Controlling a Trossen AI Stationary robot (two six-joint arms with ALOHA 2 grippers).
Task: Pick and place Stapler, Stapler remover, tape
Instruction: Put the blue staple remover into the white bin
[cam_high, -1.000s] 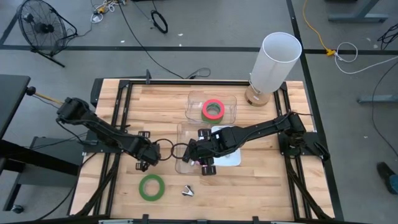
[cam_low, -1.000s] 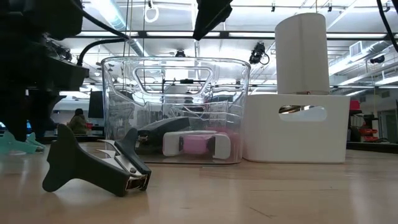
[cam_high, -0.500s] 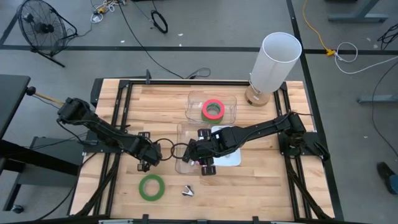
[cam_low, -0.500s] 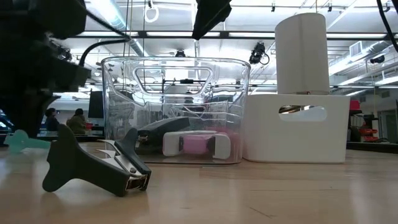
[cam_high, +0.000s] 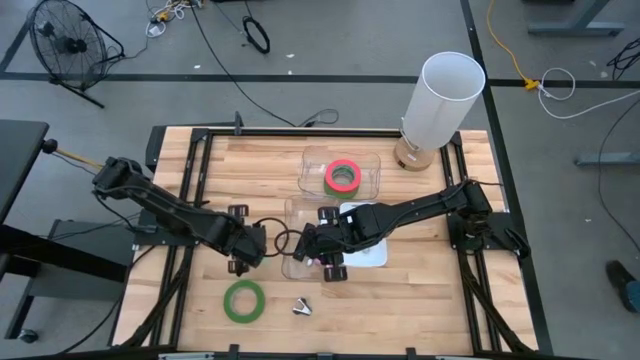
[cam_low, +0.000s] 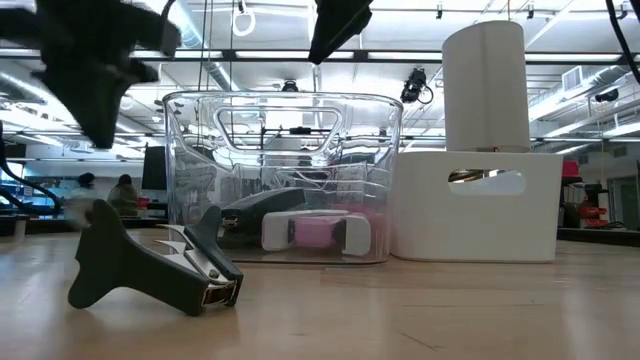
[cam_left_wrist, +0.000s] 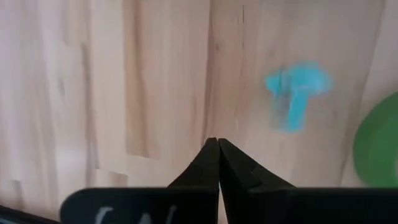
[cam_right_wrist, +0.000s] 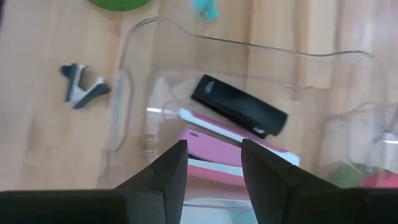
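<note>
The left gripper (cam_high: 247, 250) is clamped on nothing above the green tape (cam_high: 243, 300). The right gripper (cam_right_wrist: 212, 163) is parted over the clear bin (cam_right_wrist: 134, 93), where 2 staplers (cam_right_wrist: 239, 111) are kept.

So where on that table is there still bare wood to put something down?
The far left corner of the table is bare, and so is the near right corner beyond the white bin. The middle is crowded: both clear bins, the left gripper and right gripper, with the green tape and staple remover nearer.
</note>
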